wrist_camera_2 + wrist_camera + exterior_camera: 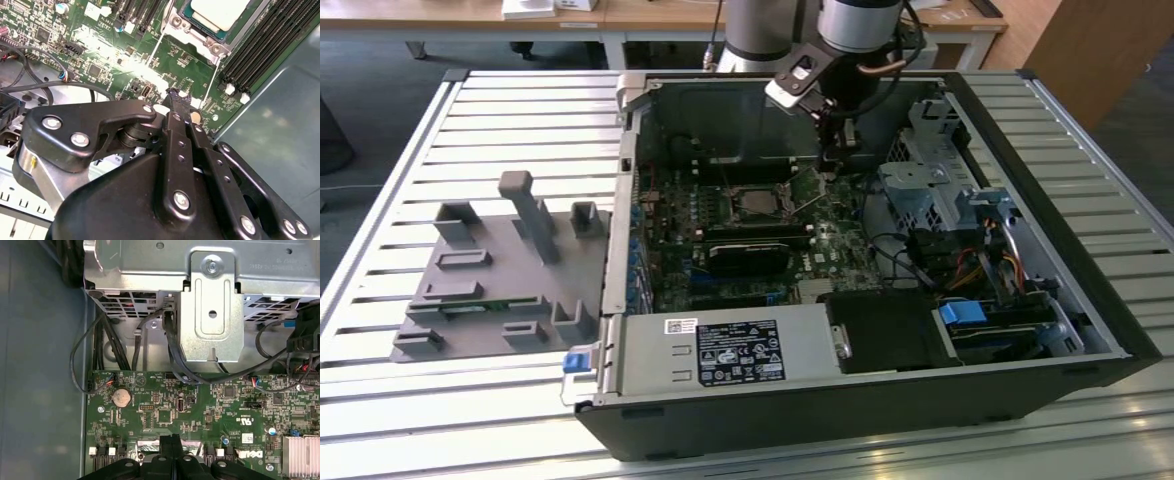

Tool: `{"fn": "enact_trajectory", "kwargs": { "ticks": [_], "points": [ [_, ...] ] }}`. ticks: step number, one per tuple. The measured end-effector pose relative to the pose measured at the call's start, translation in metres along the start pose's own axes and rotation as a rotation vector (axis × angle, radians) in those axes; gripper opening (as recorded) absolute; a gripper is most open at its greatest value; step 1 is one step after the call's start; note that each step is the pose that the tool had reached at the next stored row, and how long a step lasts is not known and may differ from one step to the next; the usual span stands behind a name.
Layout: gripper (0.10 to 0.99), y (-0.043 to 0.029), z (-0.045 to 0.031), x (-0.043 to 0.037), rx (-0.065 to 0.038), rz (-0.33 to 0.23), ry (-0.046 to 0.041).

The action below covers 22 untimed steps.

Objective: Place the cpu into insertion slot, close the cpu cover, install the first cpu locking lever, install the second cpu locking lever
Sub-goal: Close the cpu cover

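**Gripper shut above the board; cpu seated in socket**

The jaws are seen pressed together with nothing between them; the gripper (176,94) is held just above the green circuit board (165,415), inside the open computer case (1067,250). In the second wrist view the fingertip end lies between the free ends of a thin lever wire (212,80) and a second lever wire (155,50); contact with either cannot be told. Both wires run back to the insertion slot (184,9), where the cpu (220,11) is seated, dull metal top upward. The cpu cover (197,36) is seen lying as a silver frame around it.

Judgement: the cpu is taken to be light, stiff and fragile on its underside, best held by its edges. The wires are judged springy and slippery, best pressed near their free ends.
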<state>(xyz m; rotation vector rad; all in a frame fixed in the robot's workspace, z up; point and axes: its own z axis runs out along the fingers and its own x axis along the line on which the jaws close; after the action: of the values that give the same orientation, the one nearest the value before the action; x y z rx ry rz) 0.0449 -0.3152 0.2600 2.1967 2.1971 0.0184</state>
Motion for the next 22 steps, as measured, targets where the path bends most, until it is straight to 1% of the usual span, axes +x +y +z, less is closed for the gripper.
{"fn": "enact_trajectory", "kwargs": {
  "ticks": [5, 13, 22],
  "points": [
    [0.106, 0.0032, 0.0009, 0.0011, 0.002, 0.0, 0.0001],
    [0.106, 0.0111, 0.003, 0.004, 0.008, 0.0, -0.0004],
    [0.106, 0.0165, 0.0057, 0.007, 0.012, 0.0, -0.0003]
  ]
}}
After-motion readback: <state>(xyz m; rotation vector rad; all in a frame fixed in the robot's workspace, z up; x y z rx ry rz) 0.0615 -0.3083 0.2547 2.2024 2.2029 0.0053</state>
